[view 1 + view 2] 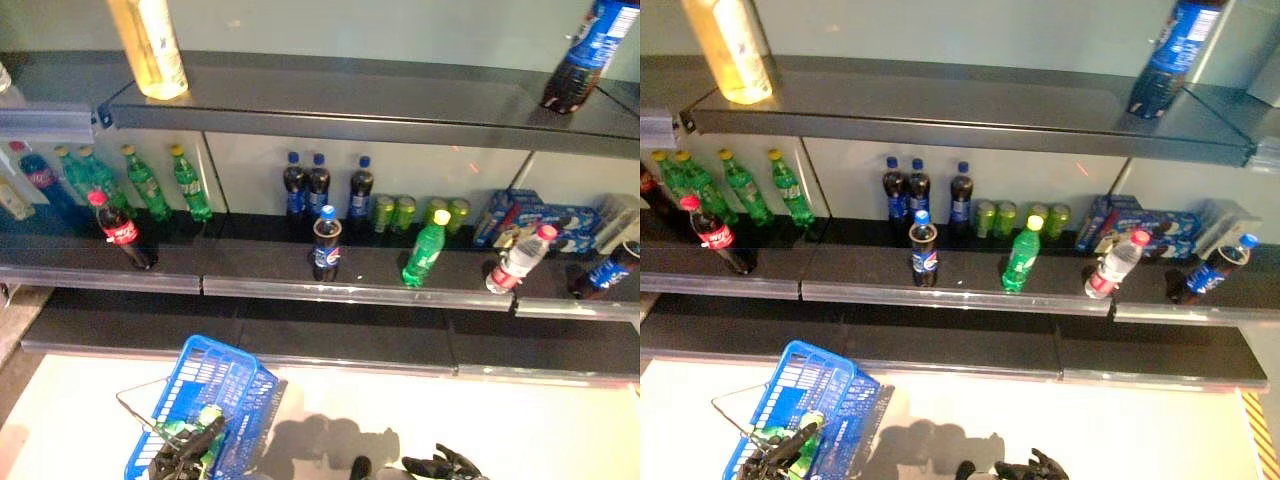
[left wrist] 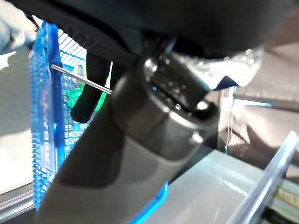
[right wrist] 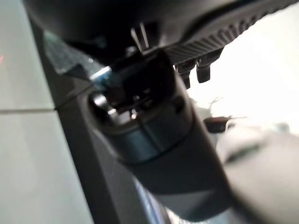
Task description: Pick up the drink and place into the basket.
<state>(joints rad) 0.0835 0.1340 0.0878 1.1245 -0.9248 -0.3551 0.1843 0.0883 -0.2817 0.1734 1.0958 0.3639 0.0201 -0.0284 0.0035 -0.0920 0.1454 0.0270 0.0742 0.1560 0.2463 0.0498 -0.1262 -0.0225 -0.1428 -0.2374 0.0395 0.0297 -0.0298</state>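
Labels: none legible enough to record; only colours show, red on the cola bottle (image 1: 122, 233) at the left of the middle shelf (image 1: 300, 285), blue on the dark bottle (image 1: 326, 245) at its centre.

Left hand (image 1: 188, 452) at the lower left, over the blue basket (image 1: 235, 385). Its fingers curl round the thin wire handle (image 2: 79, 80) (clearest in the left wrist view). Inside the basket, under the hand, a green drink bottle (image 1: 205, 417) lies on the mesh; whether the fingers touch it, cannot tell.

Further right on the shelf: a green bottle with yellow cap (image 1: 427, 248), then a clear bottle with red label (image 1: 520, 260), tilted.

Right hand (image 1: 443, 466) low at the bottom edge, right of centre, fingers seemingly loosely spread, holding nothing.
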